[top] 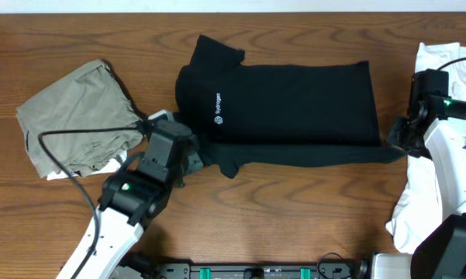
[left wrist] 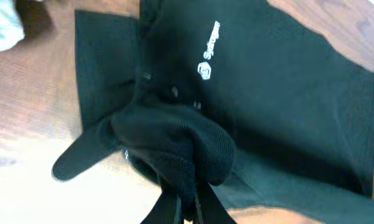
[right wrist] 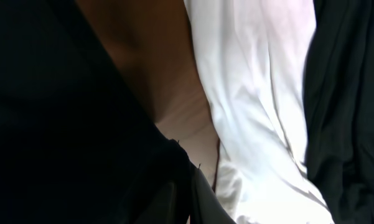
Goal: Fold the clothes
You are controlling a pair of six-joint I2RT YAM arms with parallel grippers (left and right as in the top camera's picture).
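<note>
2 tools are closed on 1 garment, the black shirt [top: 295, 101], which is laid across the middle of the counter [top: 295, 225] with its collar end toward the left and its hem toward the right. The shirt is seen folded lengthwise, and a long band of fabric along its near edge is held up taut between the two tools. A small white logo [top: 218, 119] with a line of white lettering beside it is shown on the chest, near the left end.

The left tool [top: 192, 160] is set at the near left corner of the shirt, and its fingers are pinched narrow on a bunched fold of the black fabric. In the left wrist view that fold is seen heaped up over the tool's tip, with a flap of cloth sticking out to the left on the wood. The right tool [top: 395, 142] is placed at the near right corner, by the hem. It is likewise closed tight on the black cloth, which is drawn into a thin point toward it.

An olive-grey garment [top: 74, 112] is left crumpled at the left end of the counter, apart from the shirt, and the left arm's black cable [top: 85, 132] loops in the air above it. A white garment [top: 440, 58] is spread at the right end, partly hidden under the right arm.
</note>
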